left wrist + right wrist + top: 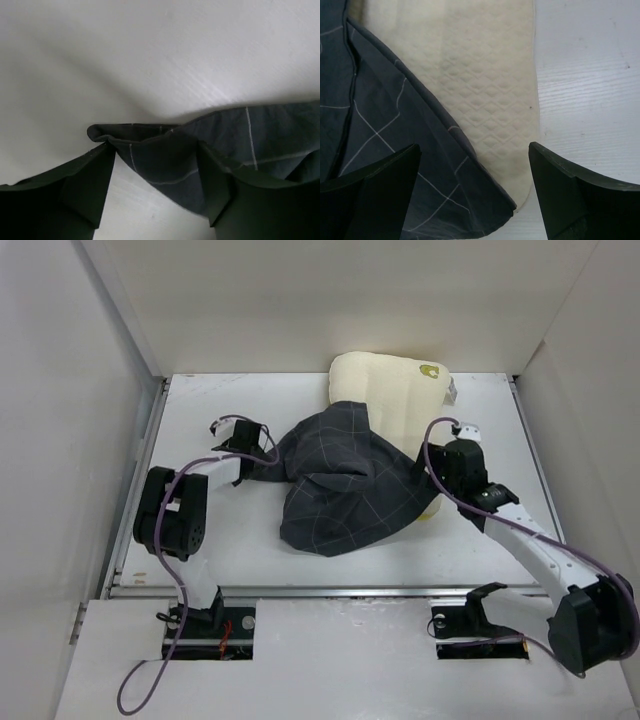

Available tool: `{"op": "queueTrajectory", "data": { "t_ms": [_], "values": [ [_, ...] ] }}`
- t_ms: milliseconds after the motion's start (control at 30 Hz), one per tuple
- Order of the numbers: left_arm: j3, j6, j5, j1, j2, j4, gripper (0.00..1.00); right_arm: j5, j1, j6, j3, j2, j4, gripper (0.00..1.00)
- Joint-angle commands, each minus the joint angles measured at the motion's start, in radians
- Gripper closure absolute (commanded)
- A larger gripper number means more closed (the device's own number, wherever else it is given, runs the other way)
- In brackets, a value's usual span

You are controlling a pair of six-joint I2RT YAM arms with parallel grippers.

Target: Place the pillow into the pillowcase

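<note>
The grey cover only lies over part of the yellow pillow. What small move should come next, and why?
Probably close the left gripper on the pillowcase edge: a fold lies between its open fingers, unpinched. The pillow sticks out at the far side and the right gripper hangs open over it, so the cloth likely needs a hold first.

pillowcase (pixel 340 485) over pillow (pixel 385 385) near end, on table (pixel 220 550)

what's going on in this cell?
Two arms are working a pillow into a pillowcase. The pillowcase covers the pillow's near part; the far end sticks out bare. The left pincer stands open astride the case's left edge; right pincer is open over the pillow's near right corner. Neither grips anything.
</note>
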Motion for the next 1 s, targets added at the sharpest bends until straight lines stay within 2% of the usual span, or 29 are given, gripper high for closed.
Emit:
{"op": "queueTrajectory", "data": {
  "t_ms": [0,67,133,167,200,233,267,300,333,467,633,833,967],
  "values": [
    [0.045,-0.002,0.053,0.004,0.058,0.064,0.40,-0.050,0.020,-0.002,-0.007,0.025,0.065,0.06],
    [0.075,0.009,0.053,0.004,0.081,0.104,0.52,-0.050,0.020,-0.002,-0.017,0.035,0.075,0.08],
    [0.114,0.018,0.064,0.004,0.103,0.104,0.83,-0.061,0.020,-0.016,-0.017,0.045,0.076,0.14],
    [0.123,0.018,0.064,0.004,0.115,0.104,1.00,-0.061,0.020,-0.016,-0.017,0.055,0.076,0.21],
    [0.123,0.018,0.052,0.004,0.115,0.104,1.00,-0.052,0.020,-0.016,-0.017,0.055,0.076,0.51],
    [0.132,0.039,0.035,0.004,0.115,0.122,1.00,-0.052,0.020,-0.016,-0.017,0.055,0.076,0.76],
    [0.142,0.049,0.009,0.004,0.097,0.122,1.00,-0.038,0.029,-0.016,-0.017,0.055,0.076,0.91],
    [0.142,0.066,-0.020,0.004,0.080,0.131,1.00,-0.009,0.029,-0.016,0.015,0.055,0.088,1.00],
    [0.157,0.076,-0.094,0.004,0.060,0.131,1.00,0.013,0.029,-0.028,0.039,0.055,0.088,1.00],
    [0.256,0.142,-0.223,0.056,-0.084,0.096,1.00,0.166,0.029,-0.113,0.196,-0.016,0.106,1.00],
    [0.390,0.219,-0.323,0.151,-0.341,0.087,1.00,0.292,0.029,-0.207,0.404,-0.097,0.123,1.00],
    [0.410,0.358,-0.490,0.184,-0.639,0.157,1.00,0.232,0.029,-0.325,0.519,-0.209,0.158,1.00],
    [0.463,0.431,-0.580,0.185,-0.759,0.171,1.00,0.141,0.038,-0.365,0.588,-0.245,0.158,1.00]
  ]
}}
